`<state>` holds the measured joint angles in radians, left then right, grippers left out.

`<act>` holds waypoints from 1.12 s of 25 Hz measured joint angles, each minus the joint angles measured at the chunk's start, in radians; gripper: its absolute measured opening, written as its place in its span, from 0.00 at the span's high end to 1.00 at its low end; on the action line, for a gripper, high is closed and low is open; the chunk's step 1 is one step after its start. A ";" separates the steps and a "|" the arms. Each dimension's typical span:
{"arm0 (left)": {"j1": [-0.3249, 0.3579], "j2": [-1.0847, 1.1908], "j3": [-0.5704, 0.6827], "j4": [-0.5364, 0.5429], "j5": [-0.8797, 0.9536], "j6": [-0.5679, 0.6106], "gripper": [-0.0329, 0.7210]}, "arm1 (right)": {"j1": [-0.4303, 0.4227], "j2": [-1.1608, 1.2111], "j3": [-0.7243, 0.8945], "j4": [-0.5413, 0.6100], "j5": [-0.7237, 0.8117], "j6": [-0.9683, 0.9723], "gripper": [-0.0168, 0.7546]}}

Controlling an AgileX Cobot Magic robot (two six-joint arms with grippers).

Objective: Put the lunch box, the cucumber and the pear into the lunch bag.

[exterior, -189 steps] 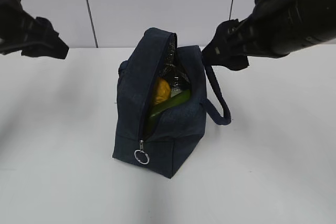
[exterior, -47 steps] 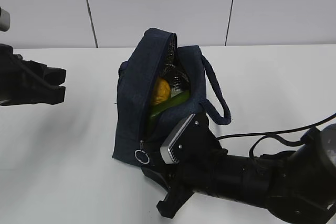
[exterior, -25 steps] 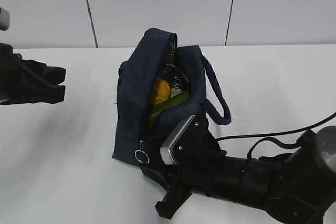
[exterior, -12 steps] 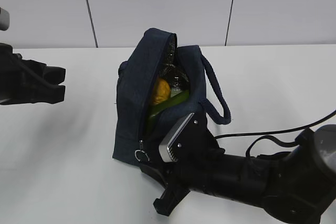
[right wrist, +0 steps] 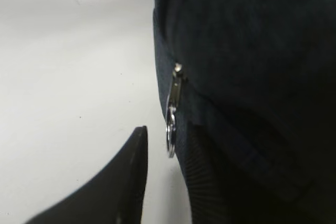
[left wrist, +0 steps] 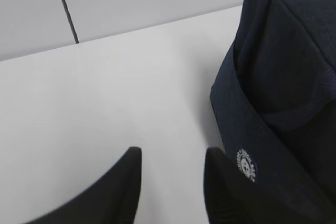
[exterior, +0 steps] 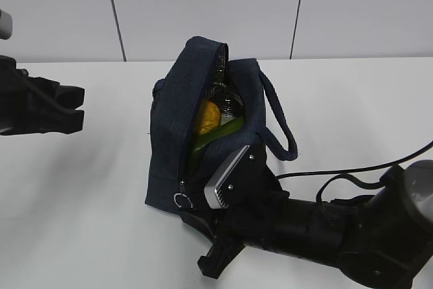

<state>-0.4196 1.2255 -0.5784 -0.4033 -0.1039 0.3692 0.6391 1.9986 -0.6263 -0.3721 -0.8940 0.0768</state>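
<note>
- Exterior view: we see the lunch bag (exterior: 203, 133) standing upright on the white table (exterior: 88, 187), its zipper parted down the front. Inside the gap sit the yellow pear (exterior: 207, 118) at about 10 o'clock of the opening, the green cucumber (exterior: 220, 131) slanting just below it, and a bit of the lunch box (exterior: 225, 103) glinting behind them. The ring pull (exterior: 180, 200) hangs at 6 o'clock of the zipper line.
- Same view: our right gripper (exterior: 203, 235) lies low at the bag's base, at 5 o'clock of the ring; our left gripper (exterior: 71, 107) hangs apart at 9 o'clock of the bag, touching nothing.
- Left wrist view: our left gripper (left wrist: 170, 182) stands parted and grasps nothing; bare table shows between its fingers. The bag's side with the white round logo (left wrist: 245, 164) lies at 3 o'clock.
- Right wrist view: the ring pull (right wrist: 171, 124) hangs between the fingers of our right gripper (right wrist: 165, 156), just beside the right finger; the jaws stand apart, and we cannot tell whether either touches it.
</note>
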 joint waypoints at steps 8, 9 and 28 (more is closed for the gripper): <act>0.000 0.000 0.000 0.000 0.000 0.000 0.64 | 0.000 0.000 0.000 0.000 0.002 0.002 0.98; 0.000 0.000 0.000 0.000 0.000 0.000 0.64 | 0.000 0.000 0.000 0.000 0.002 0.002 0.98; 0.000 0.000 0.000 0.000 0.000 0.000 0.64 | 0.000 -0.101 0.040 0.000 0.050 0.004 0.98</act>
<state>-0.4196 1.2255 -0.5784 -0.4033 -0.1039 0.3692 0.6391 1.8976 -0.5861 -0.3721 -0.8444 0.0811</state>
